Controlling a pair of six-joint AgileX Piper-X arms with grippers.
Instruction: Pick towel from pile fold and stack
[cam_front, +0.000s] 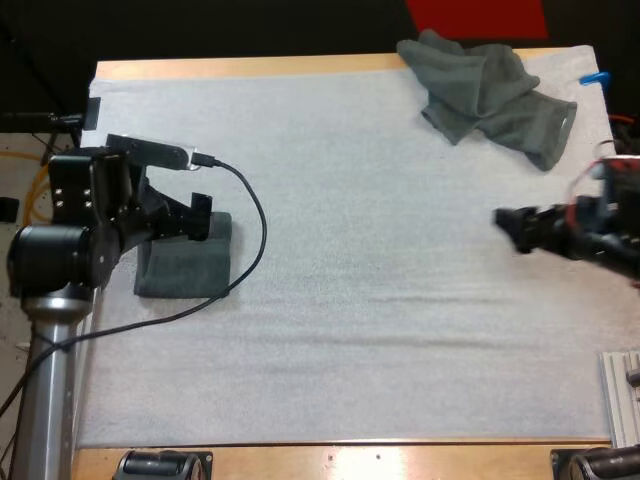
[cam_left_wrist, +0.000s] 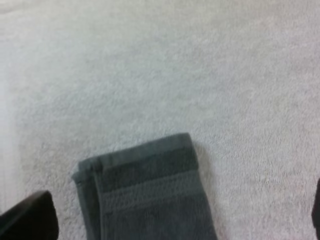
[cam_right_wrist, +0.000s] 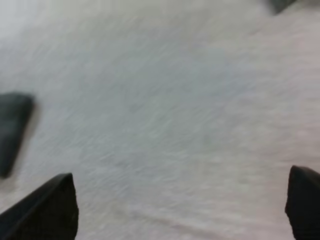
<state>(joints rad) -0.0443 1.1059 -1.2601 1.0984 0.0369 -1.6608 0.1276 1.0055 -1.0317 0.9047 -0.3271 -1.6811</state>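
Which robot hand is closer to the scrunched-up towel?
Right. The right gripper hovers over bare mat near the crumpled towel; the left gripper is across the mat, over the folded towel.

Folded towel (cam_front: 185, 268): dark grey-green, flat rectangle, layered edges, woven band near one end; lies on the mat just beneath left gripper (cam_front: 203, 216), not gripped.
Crumpled towel (cam_front: 490, 95): dark grey-green, loose heap; well beyond right gripper (cam_front: 508, 228).

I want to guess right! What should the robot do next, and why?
Probably the right gripper, open over bare mat, should reach toward the crumpled towel at the far side; one folded towel already lies by the left gripper.
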